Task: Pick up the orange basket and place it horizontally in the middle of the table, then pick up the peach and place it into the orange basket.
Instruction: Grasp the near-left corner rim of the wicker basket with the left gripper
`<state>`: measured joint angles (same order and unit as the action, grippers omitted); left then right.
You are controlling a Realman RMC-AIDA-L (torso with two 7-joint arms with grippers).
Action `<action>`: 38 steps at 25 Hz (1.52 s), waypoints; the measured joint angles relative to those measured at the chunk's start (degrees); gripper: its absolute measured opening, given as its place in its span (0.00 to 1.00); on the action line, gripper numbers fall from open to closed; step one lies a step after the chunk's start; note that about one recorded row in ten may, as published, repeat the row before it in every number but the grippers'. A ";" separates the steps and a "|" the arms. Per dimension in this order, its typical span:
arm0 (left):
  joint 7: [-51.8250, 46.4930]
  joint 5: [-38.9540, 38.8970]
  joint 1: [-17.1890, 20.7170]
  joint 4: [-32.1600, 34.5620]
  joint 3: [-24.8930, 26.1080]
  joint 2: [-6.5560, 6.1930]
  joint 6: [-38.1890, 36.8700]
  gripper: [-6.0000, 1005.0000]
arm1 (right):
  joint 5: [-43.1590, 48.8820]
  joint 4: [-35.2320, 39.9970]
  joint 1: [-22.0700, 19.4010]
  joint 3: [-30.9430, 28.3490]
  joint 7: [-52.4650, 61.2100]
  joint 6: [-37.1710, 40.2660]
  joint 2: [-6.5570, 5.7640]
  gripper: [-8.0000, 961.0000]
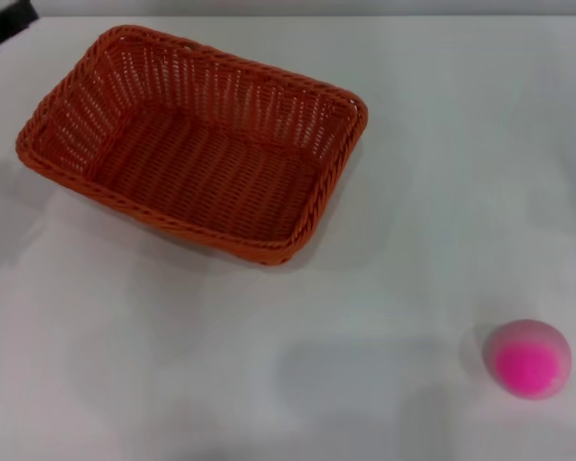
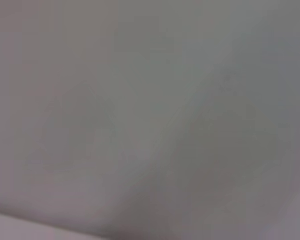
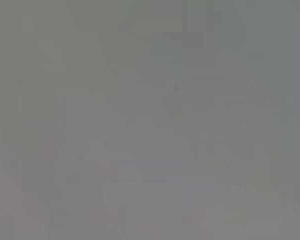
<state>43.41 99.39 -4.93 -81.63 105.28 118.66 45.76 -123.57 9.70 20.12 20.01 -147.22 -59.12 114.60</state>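
Wicker basket [image 1: 197, 144], orange and empty, is seen lying skewed toward the far left of the white table [image 1: 269, 384]. Well apart, at the near right, the pink peach [image 1: 528, 358] is set alone. Only the left gripper is shown, at the top-left corner of the head view; how far either one is open cannot be told. The first step is judged not yet begun; the basket must be grasped by its rim and squared at mid-table.
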 joint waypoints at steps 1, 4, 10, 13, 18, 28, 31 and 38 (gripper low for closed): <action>-1.89 1.80 -1.05 0.18 1.73 0.00 3.02 0.53 | 0.01 0.00 0.00 0.02 0.00 0.00 0.00 0.85; -4.10 4.17 -2.47 0.36 4.10 -0.03 6.45 0.53 | 0.36 0.00 0.00 0.03 0.00 0.15 0.00 0.85; -12.51 11.42 -7.05 -0.55 14.61 -0.10 20.34 0.53 | 0.61 -0.03 0.00 0.03 0.19 0.50 -0.04 0.85; -13.93 12.59 -8.31 -0.94 18.39 -0.23 23.98 0.53 | 0.64 -0.03 0.00 0.06 0.53 0.94 -0.10 0.85; -19.82 19.12 -11.42 -1.15 21.58 -2.48 28.05 0.53 | 0.70 0.10 0.00 0.48 0.83 1.17 -0.37 0.85; -26.73 31.06 -19.49 -1.17 27.23 -5.86 37.50 0.53 | 0.71 0.76 0.04 1.49 1.56 2.45 -0.61 0.85; -28.61 35.35 -22.45 -1.18 27.80 -7.15 40.57 0.53 | 0.71 0.76 0.07 1.51 1.58 3.23 -0.68 0.85; -29.57 48.02 -30.36 -0.10 28.75 -9.29 46.62 0.53 | 0.71 0.76 0.15 1.61 1.59 3.50 -0.73 0.85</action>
<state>13.84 147.40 -35.29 -81.73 134.03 109.37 92.38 -122.86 10.46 20.28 21.62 -145.63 -55.62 113.88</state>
